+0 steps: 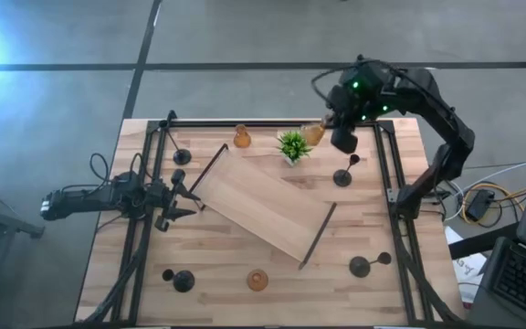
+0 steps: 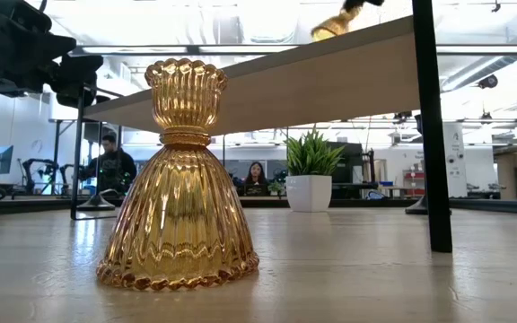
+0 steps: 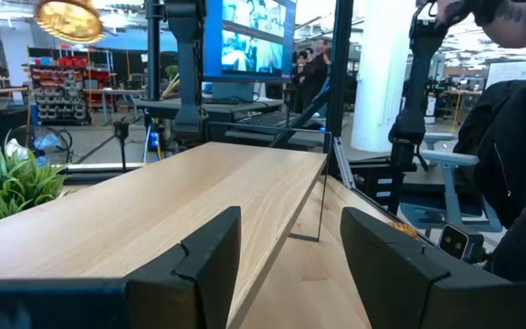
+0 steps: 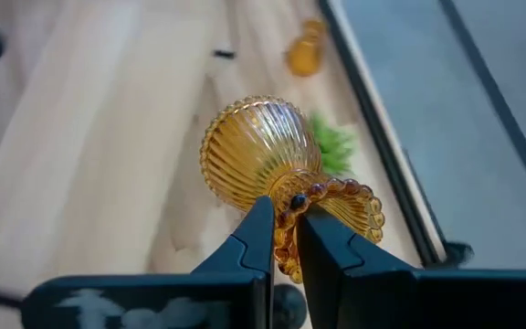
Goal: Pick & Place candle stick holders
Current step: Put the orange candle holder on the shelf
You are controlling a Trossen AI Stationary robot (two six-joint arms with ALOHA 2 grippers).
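My right gripper (image 1: pixel 327 130) is shut on an amber bell-shaped holder (image 4: pixel 258 155) and holds it in the air over the table's far edge, beside the green plant (image 1: pixel 292 144). It also shows high in the low view (image 2: pixel 335 25). A second amber holder (image 1: pixel 241 137) stands at the far edge. A third amber holder (image 1: pixel 257 280) stands on its wide base near the front edge (image 2: pixel 179 179). Black holders stand at the far left (image 1: pixel 179 155), right of the shelf (image 1: pixel 345 174), front right (image 1: pixel 363 265) and front left (image 1: pixel 179 279). My left gripper (image 1: pixel 183 194) is open and empty at the shelf's left end (image 3: pixel 290 238). My right gripper pinches the beaded rim (image 4: pixel 292 208) of the holder's nearer, smaller end between its two fingers. The holder is lifted clear of the table and lies tipped over, its ribbed bell (image 4: pixel 254 151) pointing away from the fingers.
The light wooden shelf (image 1: pixel 263 206) with dark metal legs stands slantwise across the table's middle. A dark metal frame (image 1: pixel 153 137) runs along the left, far and right edges. People sit in the room behind the table (image 2: pixel 110 166).
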